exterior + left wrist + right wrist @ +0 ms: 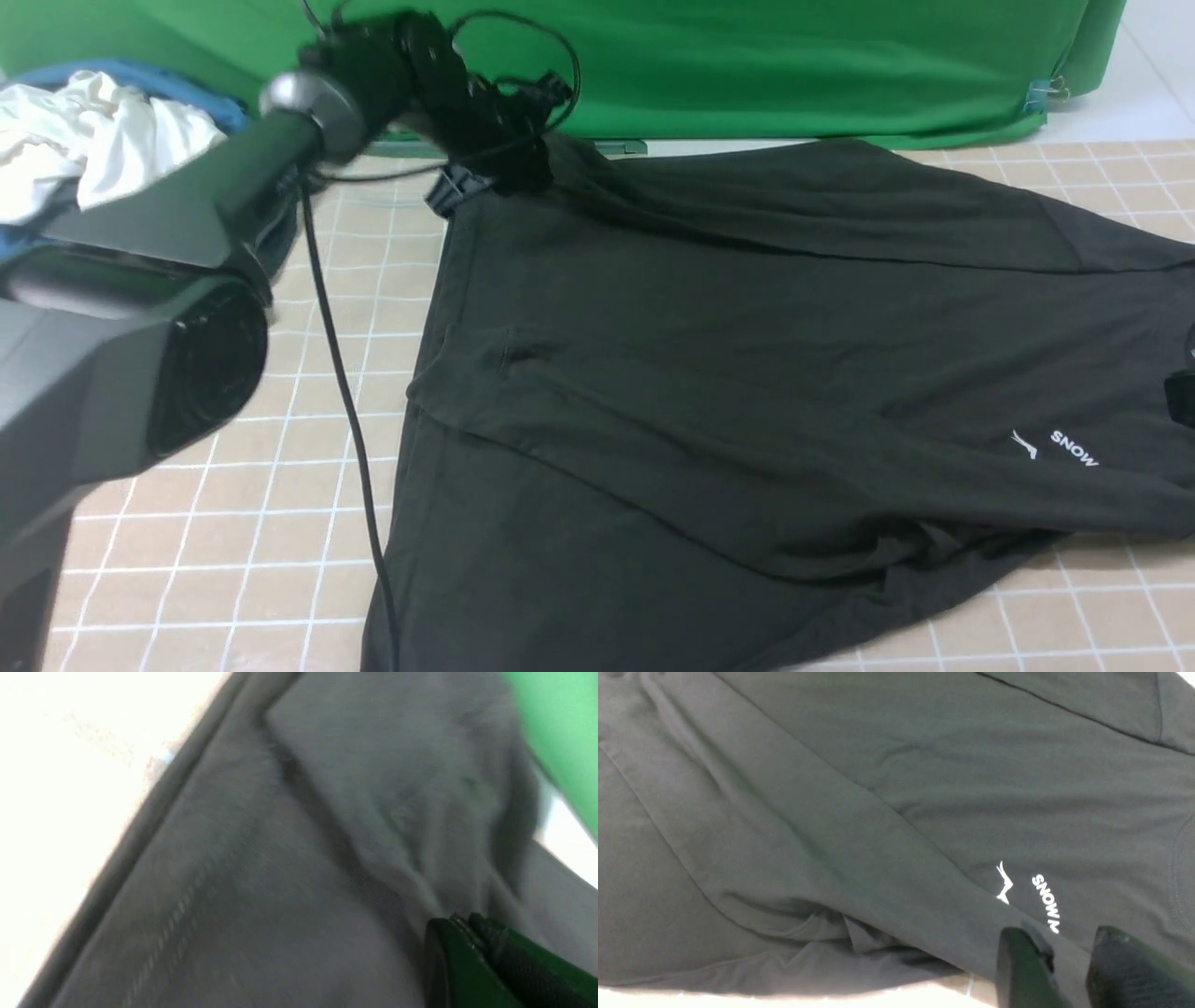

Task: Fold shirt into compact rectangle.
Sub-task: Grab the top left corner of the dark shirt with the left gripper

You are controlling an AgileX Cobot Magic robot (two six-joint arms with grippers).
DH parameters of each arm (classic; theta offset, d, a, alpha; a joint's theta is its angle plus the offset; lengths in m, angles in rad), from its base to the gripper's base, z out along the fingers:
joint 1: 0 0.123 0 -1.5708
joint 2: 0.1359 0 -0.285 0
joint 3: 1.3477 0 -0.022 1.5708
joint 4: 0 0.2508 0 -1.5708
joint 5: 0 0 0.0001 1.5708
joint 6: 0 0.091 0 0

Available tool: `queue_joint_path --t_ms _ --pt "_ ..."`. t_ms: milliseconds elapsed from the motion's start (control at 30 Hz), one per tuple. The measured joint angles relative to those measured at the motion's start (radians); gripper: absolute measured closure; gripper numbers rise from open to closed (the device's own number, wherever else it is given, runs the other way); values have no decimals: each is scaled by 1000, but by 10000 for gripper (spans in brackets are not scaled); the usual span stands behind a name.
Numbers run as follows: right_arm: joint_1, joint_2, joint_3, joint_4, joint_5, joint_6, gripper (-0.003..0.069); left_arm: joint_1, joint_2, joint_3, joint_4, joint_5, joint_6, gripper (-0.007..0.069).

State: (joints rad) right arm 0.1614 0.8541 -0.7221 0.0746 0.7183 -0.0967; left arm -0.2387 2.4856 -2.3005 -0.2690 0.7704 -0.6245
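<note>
- Green backdrop point(747, 65) is hung behind a beige gridded table point(233, 523); a white garment point(93, 140) is piled at the far left, well apart from the work.
- Shirt point(747, 373) is spread over the centre and right of the table, black, partly doubled over along a long diagonal crease, with the white logo point(1060, 446) showing near the right edge.
- Left gripper point(471, 182) is reached out to the shirt's far left corner. In the left wrist view it is clenched point(460, 921), and cloth ridges run beneath the tips, so the corner is judged not to be pinched yet.
- Right gripper point(1064, 942) is not seen in the front view. In the right wrist view its fingers point(1022, 961) stand apart beside the logo with cloth well below them; that cloth is not gripped.
- Handling, as judged: light, limp, thin knit. It will sag and drag, and no shape will be held once lifted.
- Hold is best taken at hems, corners or seams, where layers are thicker, and both layers should be pinched together.
- Risk: only the top layer gets caught, or the crease is skewed.
</note>
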Motion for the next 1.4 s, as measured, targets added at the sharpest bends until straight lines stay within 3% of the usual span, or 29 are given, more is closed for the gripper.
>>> queue_joint_path --t_ms 400,533,767,900,1033,1400 --pt "0 0 0 0 -28 -1 421 2 -81 0 36 185 5 618" --pt "0 0 0 0 -28 -1 421 21 -58 0 38 193 21 570" --pt "0 0 0 0 -28 -1 421 56 5 0 16 72 77 344" --pt "0 0 0 0 -28 -1 421 58 40 0 -76 -21 123 194" --pt "0 0 0 0 -27 -1 421 58 69 0 -162 -100 139 137" --pt "0 0 0 0 -10 -1 421 58 105 0 -317 -206 200 123"
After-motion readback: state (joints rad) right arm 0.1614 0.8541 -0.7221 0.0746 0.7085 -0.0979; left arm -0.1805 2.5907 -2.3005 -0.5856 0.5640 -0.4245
